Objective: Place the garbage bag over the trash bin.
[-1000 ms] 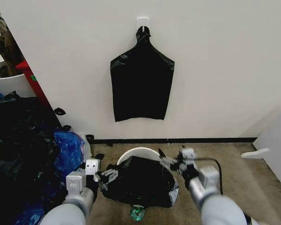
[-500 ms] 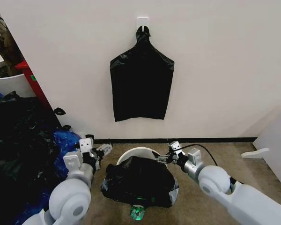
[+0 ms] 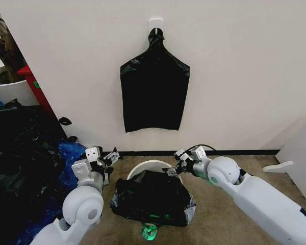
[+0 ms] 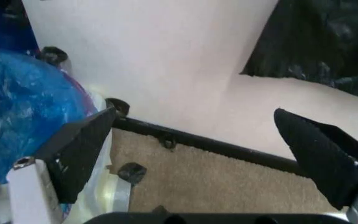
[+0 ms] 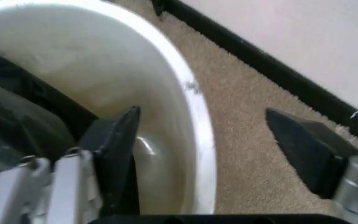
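We see the trash bin (image 3: 148, 166) standing on the beige carpet (image 3: 245, 168) close to the wall, a small round white bucket with a rolled rim. The garbage bag (image 3: 153, 198) lies draped over its near side — crinkled, glossy black plastic covering most of the opening and hanging down the front, while the far arc of the rim is bare. A green patch shows at the base below the bag.

The left gripper (image 3: 110, 157) sits just left of the bin, near the black baseboard (image 4: 229, 149), its fingers (image 4: 79, 154) spread wide with nothing between them. Beside it lies a shiny blue plastic bag (image 4: 24, 98) against a heap of dark bags (image 3: 15, 153).

The right gripper (image 3: 174, 167) hovers at the bin's far right rim (image 5: 195, 116); its fingers (image 5: 120, 140) are also well apart — one inside the white wall, the other out over the carpet, straddling the rim without touching it.

On the wall above hangs a flat black bag (image 3: 154, 87) with a knotted neck.
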Controlling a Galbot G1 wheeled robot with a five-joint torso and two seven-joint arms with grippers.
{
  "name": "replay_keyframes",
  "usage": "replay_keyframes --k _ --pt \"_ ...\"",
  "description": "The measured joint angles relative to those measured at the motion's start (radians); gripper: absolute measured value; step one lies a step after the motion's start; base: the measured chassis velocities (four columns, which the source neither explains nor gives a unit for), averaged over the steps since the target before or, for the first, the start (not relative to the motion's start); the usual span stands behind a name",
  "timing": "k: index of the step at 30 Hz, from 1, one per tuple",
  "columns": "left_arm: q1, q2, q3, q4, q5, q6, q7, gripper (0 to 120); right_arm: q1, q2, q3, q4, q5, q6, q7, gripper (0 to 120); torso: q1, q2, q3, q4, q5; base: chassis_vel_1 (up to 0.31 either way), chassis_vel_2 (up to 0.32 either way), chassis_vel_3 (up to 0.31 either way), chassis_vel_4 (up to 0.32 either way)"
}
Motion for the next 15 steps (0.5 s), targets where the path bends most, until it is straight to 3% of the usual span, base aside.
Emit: replay_keyframes --k 5,15 --pt "-0.01 -0.007 -0.025 0.021 -0.012 -0.01 -0.001 100 -0.038 0.027 0.001 -0.001 -0.001 0.003 0.09 57 0.0 0.0 0.0 -0.0001 0.0 0.0 0.0 0.0 0.0" --pt "0.013 -0.009 -0.032 0.03 -0.01 -0.017 -0.001 100 -0.098 0.052 -0.076 0.075 0.251 0.132 0.595 19 0.0 0.0 0.0 -0.0001 -0.0002 0.0 0.0 0.0 0.0"
